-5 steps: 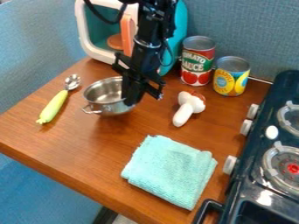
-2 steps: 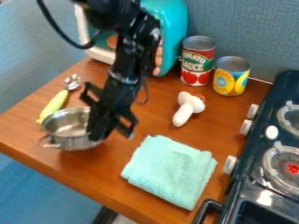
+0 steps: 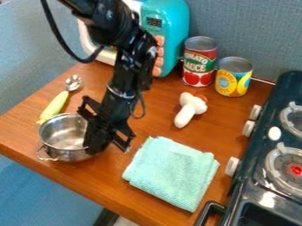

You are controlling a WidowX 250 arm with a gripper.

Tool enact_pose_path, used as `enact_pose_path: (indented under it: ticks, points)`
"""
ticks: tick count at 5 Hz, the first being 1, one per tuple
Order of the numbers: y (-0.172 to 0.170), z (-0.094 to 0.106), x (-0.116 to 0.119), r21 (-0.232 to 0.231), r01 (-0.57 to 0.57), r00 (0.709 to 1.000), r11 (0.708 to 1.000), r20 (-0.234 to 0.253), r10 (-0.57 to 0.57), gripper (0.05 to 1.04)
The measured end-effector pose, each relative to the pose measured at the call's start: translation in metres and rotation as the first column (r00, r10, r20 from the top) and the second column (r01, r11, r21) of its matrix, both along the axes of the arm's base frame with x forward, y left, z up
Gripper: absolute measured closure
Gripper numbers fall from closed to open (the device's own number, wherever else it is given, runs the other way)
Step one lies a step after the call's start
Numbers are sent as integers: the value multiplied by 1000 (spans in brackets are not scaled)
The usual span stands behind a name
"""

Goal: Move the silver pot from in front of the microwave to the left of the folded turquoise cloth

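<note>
The metal pot (image 3: 63, 133) is clamped by the closed gripper (image 3: 94, 146), by which part of the rim is hidden.

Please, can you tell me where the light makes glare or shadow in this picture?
In the camera view, a bright white glare on the black stove, near its front; small highlights on the metal pot; a soft shadow beside the towel.

Turquoise towel (image 3: 171, 173), red-and-green can (image 3: 199, 62), silver pot (image 3: 63, 134)
</note>
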State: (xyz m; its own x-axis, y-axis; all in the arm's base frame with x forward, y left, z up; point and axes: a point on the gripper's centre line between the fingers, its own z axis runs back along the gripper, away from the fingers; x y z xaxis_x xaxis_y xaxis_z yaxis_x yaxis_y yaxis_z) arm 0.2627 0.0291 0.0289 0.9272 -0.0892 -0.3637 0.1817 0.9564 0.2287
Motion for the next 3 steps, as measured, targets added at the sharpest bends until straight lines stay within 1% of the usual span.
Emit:
enact_pose_path:
  ticks: [1, 2, 3]
  points:
    - [2, -6, 9, -36, -1, 998, 999, 64, 3, 1002]
    - [0, -6, 14, -97, -30, 995, 995, 95, 39, 972]
    - [-6, -9, 16, -163, -37, 989, 986, 136, 60, 782]
